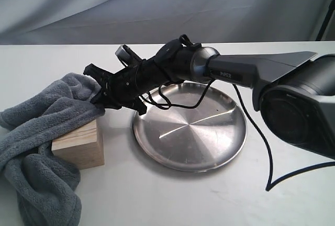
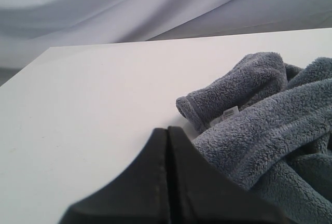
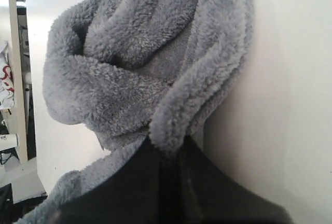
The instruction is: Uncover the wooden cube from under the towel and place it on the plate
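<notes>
Right tool was pinching a thick fold of the towel, with the plush bunched between the closed fingers. The left tool was pressed together on nothing and hung over bare surface near the towel's labelled hem. The wooden cube sat just beside the plate, apart from its rim, on the side where the towel was heaped. The cube's face toward the plate, its near face and part of its top were bare. The towel lay over its far top edge and hid the side away from the plate. Judgement: the towel is soft and limp, so it will sag and drag rather than lift clean. A grip on a fold or hem should hold it. The cube looked rigid and light, and its dry, grained faces should give fair friction. It is best taken across two opposite flat faces once the side away from the plate is cleared. The plate was polished and shallow-rimmed, so a cube set down on it might skid. The surface was white, flat and matte. Beyond the plate it ran on to a pale draped backdrop. The right arm reached low across the plate's far edge, so room above the plate was limited.
</notes>
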